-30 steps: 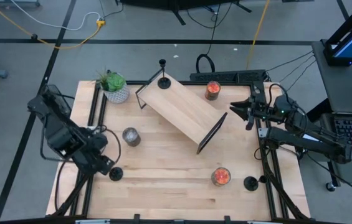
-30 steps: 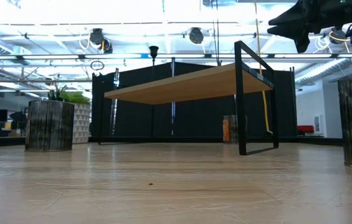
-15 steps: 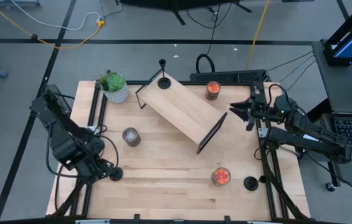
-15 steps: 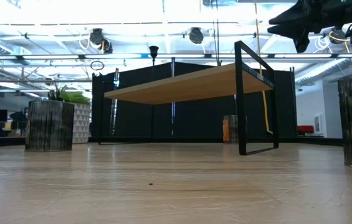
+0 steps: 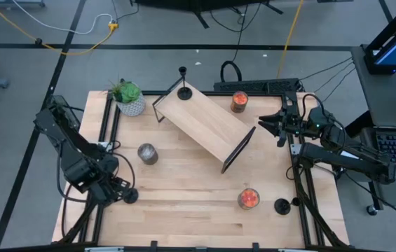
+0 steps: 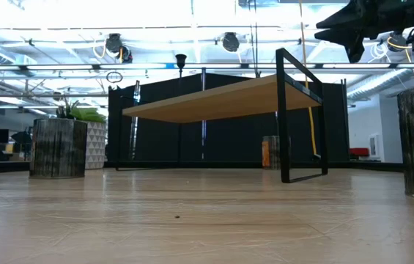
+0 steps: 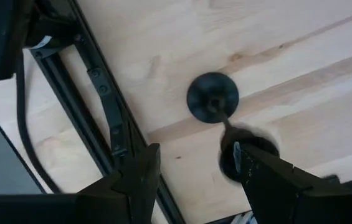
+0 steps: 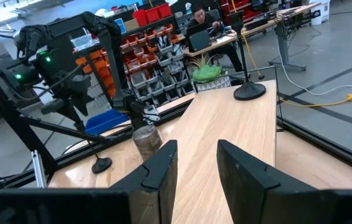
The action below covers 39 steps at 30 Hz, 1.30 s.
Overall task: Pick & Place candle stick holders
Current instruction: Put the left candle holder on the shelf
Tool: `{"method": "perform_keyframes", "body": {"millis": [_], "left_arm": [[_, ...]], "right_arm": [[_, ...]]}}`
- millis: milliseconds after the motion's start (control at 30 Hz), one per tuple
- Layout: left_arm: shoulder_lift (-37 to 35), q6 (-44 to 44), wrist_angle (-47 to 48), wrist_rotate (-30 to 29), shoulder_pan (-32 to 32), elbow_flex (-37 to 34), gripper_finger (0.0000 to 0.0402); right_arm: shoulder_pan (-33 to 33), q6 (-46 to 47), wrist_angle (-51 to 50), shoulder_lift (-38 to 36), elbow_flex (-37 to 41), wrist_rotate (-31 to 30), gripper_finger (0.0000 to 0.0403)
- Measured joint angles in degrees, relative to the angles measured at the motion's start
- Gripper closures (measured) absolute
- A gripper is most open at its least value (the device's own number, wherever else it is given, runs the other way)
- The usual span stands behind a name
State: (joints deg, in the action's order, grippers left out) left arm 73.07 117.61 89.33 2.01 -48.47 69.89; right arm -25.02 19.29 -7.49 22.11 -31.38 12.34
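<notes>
**Left arm drops over the near-left holder**

Since a second ago the left arm has swung down and in, bringing the left gripper (image 5: 119,193) right beside the holder (image 5: 130,197) at the table's near-left edge; the right arm has not shifted. In the left wrist view that holder (image 7: 213,98) stands upright on the wood, seen from above as a round disc with its thin stem pointing toward the camera, and the left gripper (image 7: 194,171) hangs over it with its fingers (image 7: 139,177) about half open, touching nothing. The disc sits just beside the dark frame rail (image 7: 104,106) along the table edge.

A second holder (image 5: 282,206) stands near the right front corner, close to a red candle (image 5: 249,199). The third holder (image 5: 183,91) stands on the far end of the wooden shelf (image 5: 206,123), which lies slantwise across the table (image 5: 183,210); the low view shows it (image 6: 181,61) above the shelf top.

A grey candle (image 5: 147,154) stands between the left arm and the shelf. A plant pot (image 5: 130,99) is at the far-left corner, another red candle (image 5: 239,102) at the far side.

The right gripper (image 5: 266,124) waits raised at the table's right edge, fingers parted and empty.
</notes>
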Motion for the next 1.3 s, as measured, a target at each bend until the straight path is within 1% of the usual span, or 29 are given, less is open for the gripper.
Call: {"method": "perform_keyframes", "body": {"millis": [200,433,633,833,900,967,1167,1300], "left_arm": [[0.08,0.81,-1.46,0.73,0.00,-1.52,0.0190],[0.07,0.67,-6.69,0.65,0.00,-3.36,0.0190],[0.07,0.67,-7.95,0.65,0.00,-5.25,0.0190],[-0.14,0.67,-11.60,0.73,0.02,-6.83,0.0194],[-0.12,0.69,-12.30,0.72,0.02,-6.99,0.0207],[-0.10,0.70,-13.10,0.47,0.02,-6.99,0.0229],[-0.06,0.95,-13.87,-1.12,0.02,-7.02,0.0317],[-0.03,0.96,-14.27,-1.94,0.00,-7.02,0.0368]], "right_arm": [[0.00,0.00,0.00,0.00,0.00,0.00,0.0298],[0.00,0.00,0.83,0.02,0.00,-0.02,0.0298],[0.00,0.00,3.57,0.00,0.00,0.00,0.0298],[0.00,0.00,3.43,0.00,0.00,-0.01,0.0298],[0.00,0.00,3.43,0.02,0.00,-0.02,0.0298],[0.00,0.00,3.43,0.02,0.00,0.00,0.0298],[0.00,0.00,3.41,0.01,0.00,-0.01,0.0298],[0.00,0.00,3.41,0.02,0.00,0.00,0.0298]]}}
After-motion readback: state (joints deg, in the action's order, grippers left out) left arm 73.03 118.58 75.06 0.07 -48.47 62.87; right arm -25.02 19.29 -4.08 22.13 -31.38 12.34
